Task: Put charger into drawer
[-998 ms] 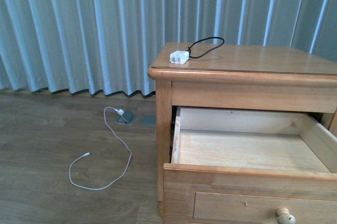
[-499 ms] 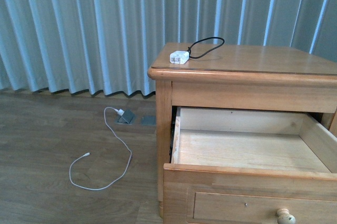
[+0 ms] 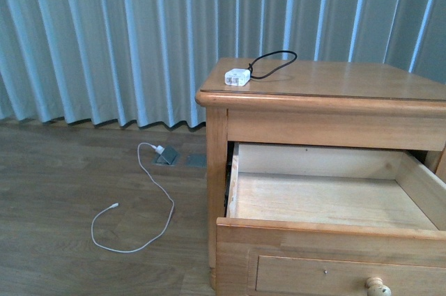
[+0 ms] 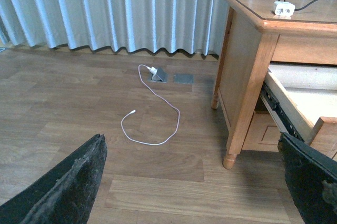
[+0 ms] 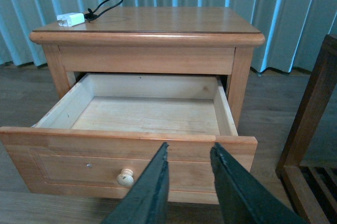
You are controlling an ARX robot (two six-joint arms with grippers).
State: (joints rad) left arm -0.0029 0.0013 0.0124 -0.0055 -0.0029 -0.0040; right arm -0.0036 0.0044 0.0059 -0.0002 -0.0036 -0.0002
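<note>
Currently right gripper (image 5: 189,147) hangs empty, fingers slightly apart, just in front of the drawer (image 5: 68,153), which is pulled out and ready to receive. Left gripper (image 4: 190,139) is spread wide, well above the floor. Charger (image 5: 70,19) sits near the front left corner of the nightstand (image 5: 174,21) top, black cable looped beside it, so picking it up looks next.

A white cable (image 3: 171,205) curls across the wood floor (image 3: 56,170). Its plug meets a grey floor socket (image 3: 167,155) below the curtain (image 3: 104,38).
</note>
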